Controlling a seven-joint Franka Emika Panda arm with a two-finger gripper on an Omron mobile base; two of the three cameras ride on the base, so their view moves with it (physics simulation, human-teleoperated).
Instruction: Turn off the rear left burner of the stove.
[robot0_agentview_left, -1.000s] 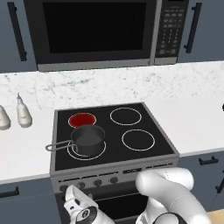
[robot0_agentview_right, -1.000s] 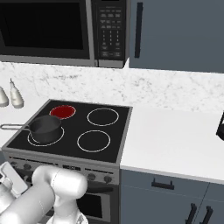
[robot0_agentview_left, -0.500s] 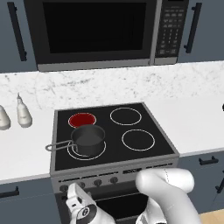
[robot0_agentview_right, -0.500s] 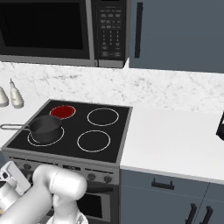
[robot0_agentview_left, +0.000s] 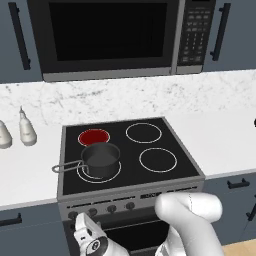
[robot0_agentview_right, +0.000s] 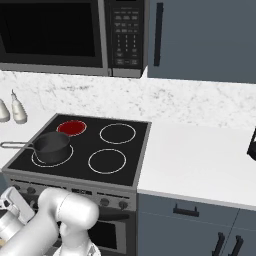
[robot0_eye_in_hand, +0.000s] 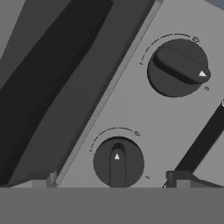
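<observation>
Hand view: we find the gripper spread open, its fingertips flanking the lower knob, not touching it. That knob's ridge runs along the view's vertical; the upper knob beside it sits turned aslant. In the left base view, the rear left burner glows red at the stove's back left, just behind the saucepan. We judge the approach nearly complete. Next: confirm which knob governs that burner, close on it, rotate it off.
</observation>
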